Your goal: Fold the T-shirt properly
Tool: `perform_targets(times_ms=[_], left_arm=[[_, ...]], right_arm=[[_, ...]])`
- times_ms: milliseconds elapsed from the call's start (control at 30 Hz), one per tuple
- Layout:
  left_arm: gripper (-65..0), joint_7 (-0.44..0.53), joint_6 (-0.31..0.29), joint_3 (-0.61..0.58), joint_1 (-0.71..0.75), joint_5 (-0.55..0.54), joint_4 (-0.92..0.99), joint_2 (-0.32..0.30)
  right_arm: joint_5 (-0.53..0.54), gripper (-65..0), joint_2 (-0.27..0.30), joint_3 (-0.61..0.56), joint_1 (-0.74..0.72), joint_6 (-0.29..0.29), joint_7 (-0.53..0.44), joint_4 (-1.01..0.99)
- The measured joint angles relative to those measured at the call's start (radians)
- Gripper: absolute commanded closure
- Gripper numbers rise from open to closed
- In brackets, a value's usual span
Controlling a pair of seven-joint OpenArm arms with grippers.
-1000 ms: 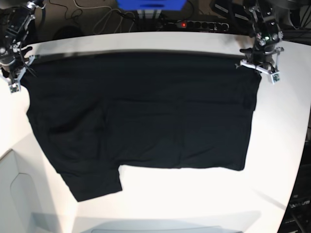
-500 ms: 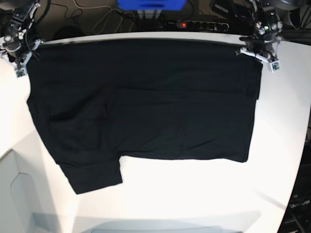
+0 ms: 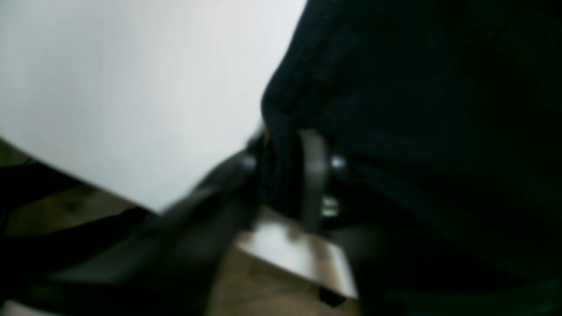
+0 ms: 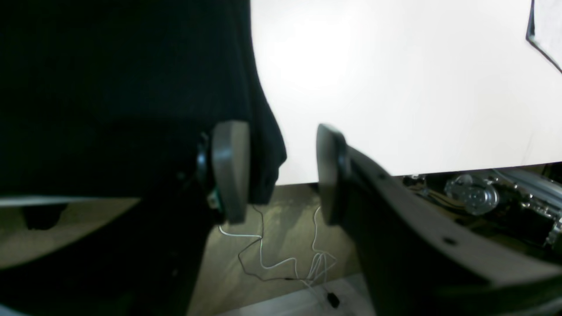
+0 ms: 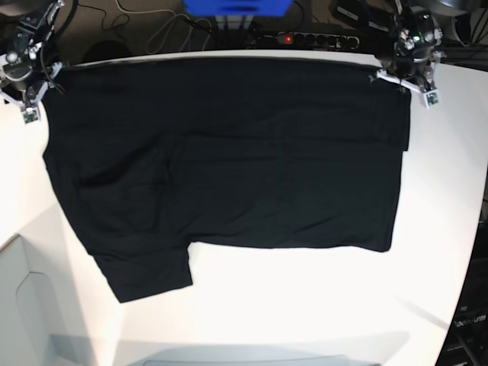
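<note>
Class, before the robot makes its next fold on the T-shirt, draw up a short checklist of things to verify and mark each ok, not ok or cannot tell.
1. T-shirt spread flat on the table: ok.
2. Right gripper jaws apart, cloth beside one finger only: ok, released.
3. Left gripper free of cloth: cannot tell; blurred, fabric lies between its fingers.
4. Far hem fully on the table: not ok; a corner hangs over the edge in the right wrist view.
5. Sleeve tucked in: not ok, it sticks out at the near edge.

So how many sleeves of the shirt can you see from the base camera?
1. One sleeve of the T-shirt sticks out at the near left corner on the table; the other may be folded under.
</note>
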State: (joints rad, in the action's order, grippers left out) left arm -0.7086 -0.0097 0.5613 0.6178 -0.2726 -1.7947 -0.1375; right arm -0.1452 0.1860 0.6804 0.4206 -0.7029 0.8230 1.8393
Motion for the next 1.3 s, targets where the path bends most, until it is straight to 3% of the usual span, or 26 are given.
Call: perform_targets(times_ms=[100,167,367,633,767,1000,1300], left_arm=[[-37.7,-0.014,-0.001,0.000,0.021,-0.002,-0.039,0.002],[-40.0,-0.013,0.000,0.000,0.031,-0.001,-0.076,0.002],[-39.9,-0.006,-0.001,0.053,0.006,-0.001,-0.169,0.002],[-40.3,-0.014,-0.001,0.124,-0.108,-0.002,-0.169,0.003],[-40.3,-0.021,-0.001,0.125,-0.120,-0.002,-0.167,0.005],[-40.3,-0.021,-0.001,0.125,-0.124,-0.001,-0.163,0.005],[-40.3,-0.021,-0.001,0.126,-0.125,0.005,-0.162,0.004]], right_arm=[[0.003,-26.7,0.002,0.000,-0.008,0.000,-0.001,0.001],[-0.005,-26.7,-0.003,0.002,-0.029,0.000,0.011,0.009],[-0.009,-27.1,-0.026,-0.035,-0.163,0.000,0.023,0.093],[-0.006,-27.2,-0.034,-0.298,-0.253,0.000,0.019,0.096],[0.001,-27.6,-0.080,-0.412,-0.272,-0.001,0.022,0.095],[-0.005,-34.6,-0.137,-0.534,-0.338,0.000,0.022,0.076],[-0.008,-34.6,-0.139,-0.629,-0.439,0.000,0.011,-0.138]])
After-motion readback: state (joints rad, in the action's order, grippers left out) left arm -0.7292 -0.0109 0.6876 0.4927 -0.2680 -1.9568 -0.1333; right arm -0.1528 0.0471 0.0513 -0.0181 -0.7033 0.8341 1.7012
